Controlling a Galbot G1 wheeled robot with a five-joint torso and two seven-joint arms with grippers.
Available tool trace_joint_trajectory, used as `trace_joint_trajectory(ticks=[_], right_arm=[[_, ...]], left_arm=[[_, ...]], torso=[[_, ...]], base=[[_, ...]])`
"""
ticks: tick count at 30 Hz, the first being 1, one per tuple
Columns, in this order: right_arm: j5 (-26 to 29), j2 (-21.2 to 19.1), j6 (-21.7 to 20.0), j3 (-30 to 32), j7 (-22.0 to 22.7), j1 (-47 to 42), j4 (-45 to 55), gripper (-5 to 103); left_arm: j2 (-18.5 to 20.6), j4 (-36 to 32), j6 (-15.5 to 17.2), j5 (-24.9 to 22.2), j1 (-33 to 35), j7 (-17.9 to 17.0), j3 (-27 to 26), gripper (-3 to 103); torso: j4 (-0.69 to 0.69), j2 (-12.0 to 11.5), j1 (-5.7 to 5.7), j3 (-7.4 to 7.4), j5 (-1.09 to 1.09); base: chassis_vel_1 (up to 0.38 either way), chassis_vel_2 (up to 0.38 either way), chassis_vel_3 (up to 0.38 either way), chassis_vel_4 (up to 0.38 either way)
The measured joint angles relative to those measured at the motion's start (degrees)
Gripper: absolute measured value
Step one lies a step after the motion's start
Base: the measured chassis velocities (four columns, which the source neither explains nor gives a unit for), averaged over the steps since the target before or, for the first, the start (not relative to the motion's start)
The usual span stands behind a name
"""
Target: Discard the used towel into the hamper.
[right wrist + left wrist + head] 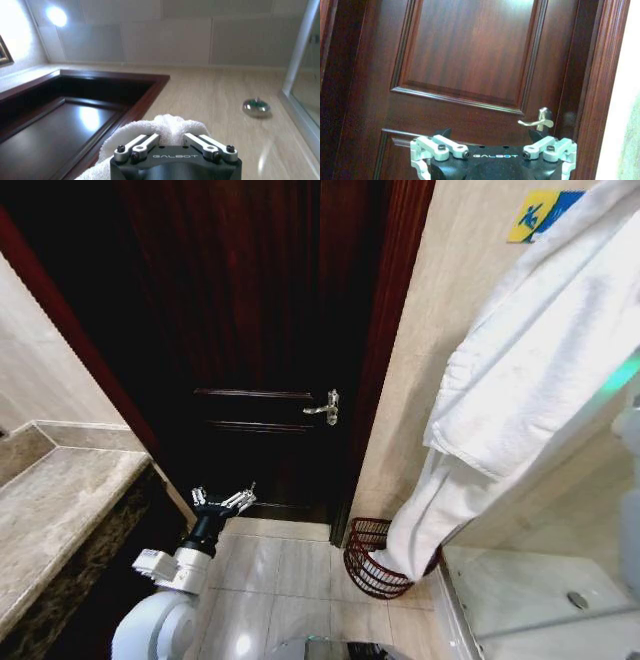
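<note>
In the head view, the big white towel (530, 370) hangs down from up high, and its bottom end dips into the red wire hamper (368, 565) on the floor, well off to the right of the left claw (222, 502), which waits with its fingers apart. The left wrist view shows the left claw (492, 144) open, facing the dark door (470, 56). In the right wrist view, the right claw (172, 139) is clamped on the towel (160, 129). The towel is partly in; letting go is left.
</note>
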Motion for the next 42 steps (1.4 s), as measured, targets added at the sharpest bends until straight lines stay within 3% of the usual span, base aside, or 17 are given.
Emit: trace_joint_trajectory(ticks=[4,9,16,25,30,42], right_arm=[[-1.5,3.3,0.4,1.4,-0.3,-6.5,2.3,5],[-5.3,10.8,1.3,1.1,-0.6,-15.4,6.5,5],[-9.5,16.4,5.0,-0.8,-1.9,-19.6,4.7,5],[-11.7,20.6,8.8,-0.8,-3.1,-25.7,1.8,5],[-13.2,25.1,15.0,-1.9,-4.5,-29.4,-4.6,5],[-15.0,29.4,21.7,-4.6,-7.4,-31.5,-16.1,5]], left_arm=[[0.0,0.0,0.0,0.0,0.0,0.0,0.0,100],[0.0,0.0,0.0,0.0,0.0,0.0,0.0,100],[0.0,0.0,0.0,0.0,0.0,0.0,0.0,100],[0.0,0.0,0.0,0.0,0.0,0.0,0.0,100],[0.0,0.0,0.0,0.0,0.0,0.0,0.0,100],[0.0,0.0,0.0,0.0,0.0,0.0,0.0,100]], torso=[[-0.01,0.0,0.00,0.00,0.01],[-0.01,0.0,0.00,0.00,0.04],[0.01,0.0,-0.01,-0.01,0.01],[0.00,0.0,-0.01,0.00,0.01],[0.01,0.0,0.00,0.00,0.04],[0.00,0.0,0.00,0.00,0.03]], base=[[0.000,0.000,0.000,0.000],[0.000,0.000,0.000,0.000],[0.000,0.000,0.000,0.000],[0.000,0.000,0.000,0.000],[0.000,0.000,0.000,0.000],[0.000,0.000,0.000,0.000]])
